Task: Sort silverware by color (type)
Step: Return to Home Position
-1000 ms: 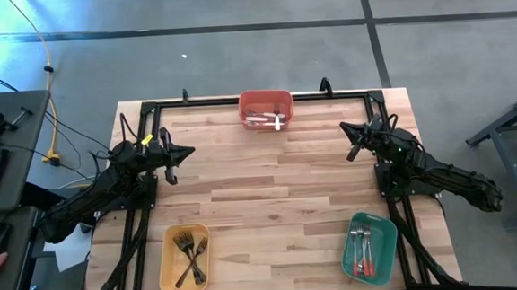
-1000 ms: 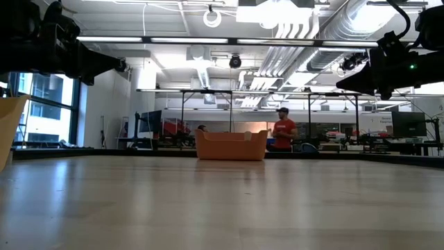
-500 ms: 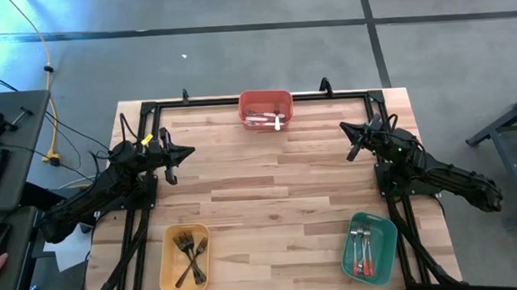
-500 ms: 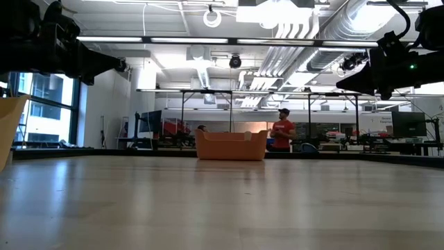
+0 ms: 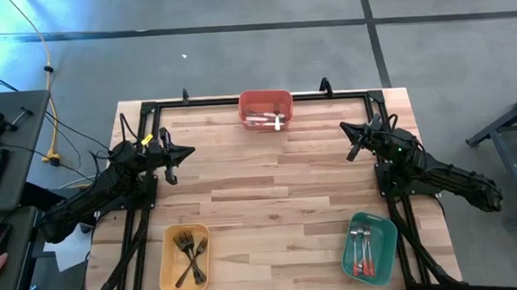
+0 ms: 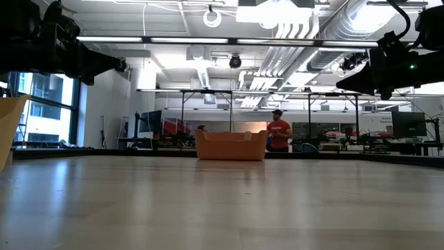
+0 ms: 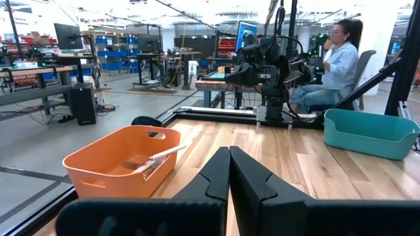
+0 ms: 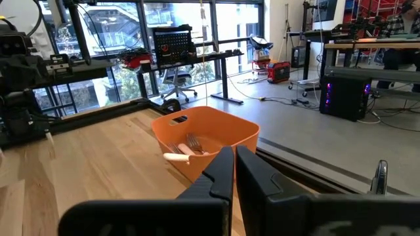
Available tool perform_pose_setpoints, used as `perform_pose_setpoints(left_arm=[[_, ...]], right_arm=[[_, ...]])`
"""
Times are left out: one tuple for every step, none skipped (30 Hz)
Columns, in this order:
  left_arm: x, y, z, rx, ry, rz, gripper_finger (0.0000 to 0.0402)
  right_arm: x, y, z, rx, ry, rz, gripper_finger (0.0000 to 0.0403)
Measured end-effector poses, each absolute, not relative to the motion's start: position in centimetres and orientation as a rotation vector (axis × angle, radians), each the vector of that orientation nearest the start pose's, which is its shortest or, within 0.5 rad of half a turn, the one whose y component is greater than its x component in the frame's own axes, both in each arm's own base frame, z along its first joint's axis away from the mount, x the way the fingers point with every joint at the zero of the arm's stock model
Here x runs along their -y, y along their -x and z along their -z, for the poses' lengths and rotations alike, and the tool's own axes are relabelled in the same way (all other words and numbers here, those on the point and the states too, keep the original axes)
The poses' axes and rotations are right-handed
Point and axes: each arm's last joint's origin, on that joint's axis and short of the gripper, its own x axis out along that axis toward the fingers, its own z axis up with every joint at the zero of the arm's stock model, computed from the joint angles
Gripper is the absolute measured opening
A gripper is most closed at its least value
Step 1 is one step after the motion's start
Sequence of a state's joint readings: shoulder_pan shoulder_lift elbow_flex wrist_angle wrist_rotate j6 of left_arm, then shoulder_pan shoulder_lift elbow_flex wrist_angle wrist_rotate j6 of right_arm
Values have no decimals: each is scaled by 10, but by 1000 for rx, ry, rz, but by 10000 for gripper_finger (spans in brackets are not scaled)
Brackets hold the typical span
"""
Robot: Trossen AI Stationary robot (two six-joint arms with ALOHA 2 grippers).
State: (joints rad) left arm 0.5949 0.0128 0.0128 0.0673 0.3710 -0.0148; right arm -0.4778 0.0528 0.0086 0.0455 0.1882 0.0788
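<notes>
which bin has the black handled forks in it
The yellow bin; its forks have black handles. The orange bin holds white-handled silverware, the green bin red-handled pieces.

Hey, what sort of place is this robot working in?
Probably an open-plan robotics lab or workshop. There are exposed ceiling ducts overhead, workbenches and monitors beyond the wooden table, and a person seated at a nearby station.

Dark six-joint left arm (image 5: 91,198) and right arm (image 5: 445,177) sat folded low, facing inward. Two-finger left gripper (image 7: 230,152) and right gripper (image 8: 234,152) were closed and empty.
</notes>
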Motion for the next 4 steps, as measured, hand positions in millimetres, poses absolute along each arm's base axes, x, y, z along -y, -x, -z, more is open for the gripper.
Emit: perform_pose_setpoints(left_arm=[[-45, -85, -173, 61, -17, -223, 0], [-45, -85, -173, 61, -17, -223, 0], [-45, -85, -173, 61, -17, -223, 0], [-45, -85, -173, 61, -17, -223, 0]], right_arm=[[51, -86, -167, 27, -76, 665, 0], [51, -86, -167, 27, -76, 665, 0], [51, -86, -167, 27, -76, 666, 0], [51, -86, -167, 27, -76, 666, 0]])
